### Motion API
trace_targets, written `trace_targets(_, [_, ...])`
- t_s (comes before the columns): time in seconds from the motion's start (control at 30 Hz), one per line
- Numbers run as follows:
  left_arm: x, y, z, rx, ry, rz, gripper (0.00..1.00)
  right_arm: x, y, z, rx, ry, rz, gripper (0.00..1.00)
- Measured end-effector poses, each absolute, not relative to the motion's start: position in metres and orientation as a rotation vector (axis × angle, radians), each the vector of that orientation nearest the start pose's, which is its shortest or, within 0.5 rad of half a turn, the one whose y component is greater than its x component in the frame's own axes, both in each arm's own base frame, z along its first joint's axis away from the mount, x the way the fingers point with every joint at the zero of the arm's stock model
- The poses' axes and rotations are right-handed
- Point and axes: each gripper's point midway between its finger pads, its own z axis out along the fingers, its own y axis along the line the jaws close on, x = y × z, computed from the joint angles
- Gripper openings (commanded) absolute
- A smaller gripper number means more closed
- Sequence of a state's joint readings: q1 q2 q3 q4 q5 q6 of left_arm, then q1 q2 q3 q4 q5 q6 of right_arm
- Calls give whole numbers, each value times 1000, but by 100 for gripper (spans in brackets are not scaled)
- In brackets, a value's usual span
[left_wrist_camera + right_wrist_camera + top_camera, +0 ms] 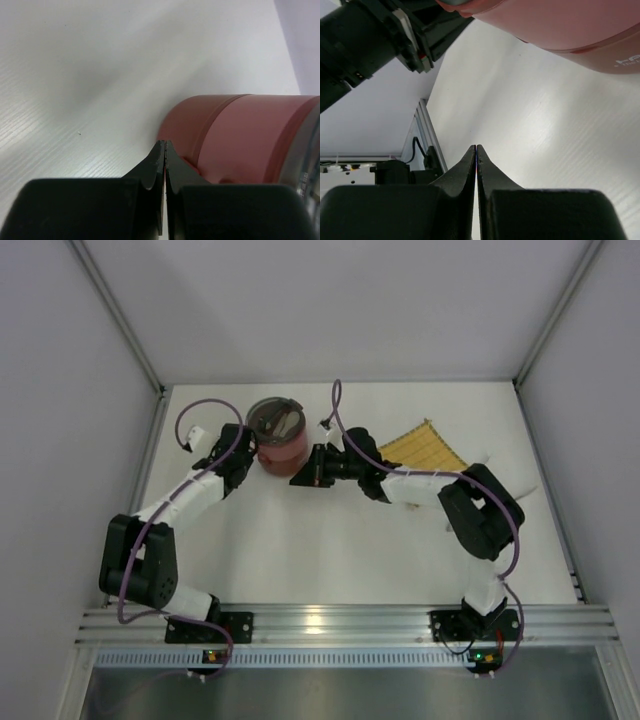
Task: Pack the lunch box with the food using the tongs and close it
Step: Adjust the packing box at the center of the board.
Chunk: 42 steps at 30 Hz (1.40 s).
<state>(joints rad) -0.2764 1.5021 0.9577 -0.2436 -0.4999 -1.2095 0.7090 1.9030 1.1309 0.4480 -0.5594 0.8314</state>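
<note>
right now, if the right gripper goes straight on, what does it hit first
Probably bare table, skimming past the lunch box; the left gripper lies beyond. Depth is unclear.

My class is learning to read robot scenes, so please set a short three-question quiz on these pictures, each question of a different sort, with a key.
1. Fill in: the yellow mat lies on the ___ arm's side.
2. The lunch box stands: A) on the mat; B) between the left tool and the right tool; C) in a far corner.
3. True or false: the right tool is gripping the lunch box.
Key: 1 right; 2 B; 3 false, it is shut on nothing.
</note>
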Motion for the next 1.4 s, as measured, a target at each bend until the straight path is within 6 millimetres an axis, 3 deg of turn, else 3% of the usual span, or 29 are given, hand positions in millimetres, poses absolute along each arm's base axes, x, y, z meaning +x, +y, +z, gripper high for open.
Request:
trace_targets(0.1, [400, -60, 128, -1220, 1868, -212, 0, 307, 416, 149, -333, 2165, 1456, 1])
trace_targets(0.23, [395, -58, 127, -1221, 1874, -204, 0, 309, 411, 165, -371, 2158, 1394, 2])
trace_targets(0.43, [388, -55, 134, -1209, 1867, -204, 0, 330, 409, 213, -411, 2086, 1317, 2])
trace_targets(0.7, [401, -62, 180, -1153, 1794, -269, 0, 394, 364, 262, -308, 2021, 1195, 3])
trace_targets(0.87, [417, -63, 220, -1132, 1712, -294, 3, 421, 351, 287, -278, 1967, 1150, 3])
trace_targets(1.03, [450, -67, 241, -1118, 1663, -289, 4, 435, 350, 276, -234, 2005, 1102, 2])
trace_targets(1.23, [486, -71, 226, -1104, 1680, -213, 4, 453, 343, 236, -132, 2115, 994, 2])
trace_targets(1.4, [501, -69, 218, -1102, 1689, -177, 4, 457, 339, 214, -80, 2172, 948, 2])
